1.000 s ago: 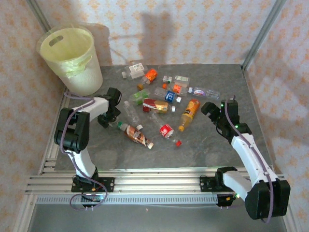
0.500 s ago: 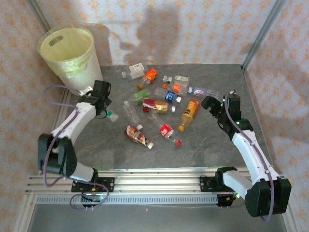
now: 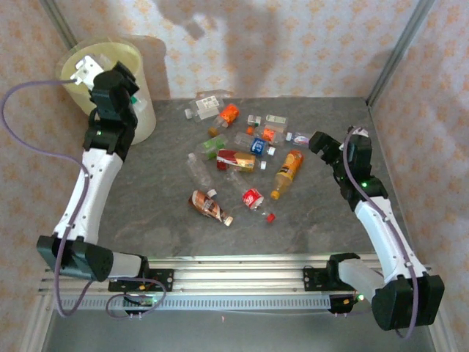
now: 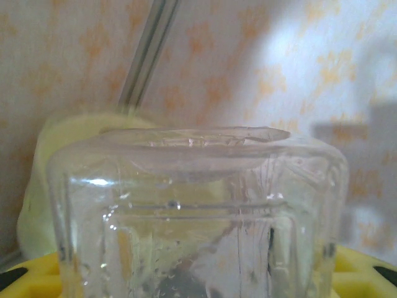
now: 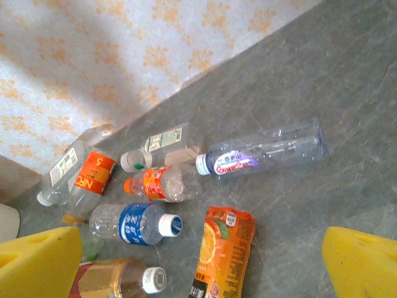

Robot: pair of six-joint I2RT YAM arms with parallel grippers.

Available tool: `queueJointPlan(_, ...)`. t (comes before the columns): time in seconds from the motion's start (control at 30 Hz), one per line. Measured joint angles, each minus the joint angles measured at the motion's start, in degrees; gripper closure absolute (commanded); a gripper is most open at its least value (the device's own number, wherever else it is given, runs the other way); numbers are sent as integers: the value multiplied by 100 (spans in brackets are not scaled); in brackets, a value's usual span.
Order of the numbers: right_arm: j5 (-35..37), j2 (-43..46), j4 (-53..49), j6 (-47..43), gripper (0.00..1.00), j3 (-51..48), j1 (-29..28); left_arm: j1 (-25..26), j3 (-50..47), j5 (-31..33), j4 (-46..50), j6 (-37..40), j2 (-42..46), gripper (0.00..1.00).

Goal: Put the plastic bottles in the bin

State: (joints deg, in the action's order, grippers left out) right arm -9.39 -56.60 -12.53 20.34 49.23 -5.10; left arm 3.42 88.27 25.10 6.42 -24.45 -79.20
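On the grey table [image 3: 330,220], nearest to the arm bases, a crushed brown-labelled bottle [image 3: 209,206] is lying on its side, with a red-capped, red-labelled bottle [image 3: 253,198] just beside it. A little farther, the orange juice bottle [image 5: 223,248] is lying near a blue-labelled bottle [image 5: 133,223], and behind them a long clear bottle with a purple label [image 5: 263,152] is resting close to the wall. In all, more than ten plastic bottles are lying in this loose group in the middle of the table.

The right gripper [image 3: 320,141] is hovering at the right side of this group. Its yellow fingers [image 5: 37,261] are standing wide apart with nothing between them.

At the far left corner, the left gripper [image 3: 97,76] is hanging above the open mouth of the bin [image 3: 143,121]. It is clenching a clear square bottle [image 4: 198,211] between its yellow pads, with the pale green liner bag [image 4: 37,186] behind it.

The task seems to be only at its beginning: this bottle is ready for dropping, and nearly all the others are waiting on the table. What is lying inside the bin cannot be told.
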Motion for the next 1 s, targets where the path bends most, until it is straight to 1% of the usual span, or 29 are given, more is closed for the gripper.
queueJointPlan(0.13,105,186,-2,-116,1,20,0,-260,518,367,-503,289,-575,49)
queueJointPlan(0.3,149,262,-74,-160,1,26,0,-664,1567,579,-579,420,-1626,49)
queueJointPlan(0.4,149,291,-166,-162,1,26,0,-846,2142,575,-483,474,-2184,49)
queueJointPlan(0.63,149,352,-321,-160,1,28,0,-1088,3298,520,166,404,-3230,48)
queueJointPlan(0.73,146,361,-396,-160,1,28,0,-1213,3891,275,601,299,-3740,47)
queueJointPlan(0.9,61,369,-490,-201,1,28,0,-1368,5427,-243,1526,372,-4850,48)
queueJointPlan(1.0,-96,367,-544,-251,1,28,0,-1399,6046,-621,1971,411,-5329,48)
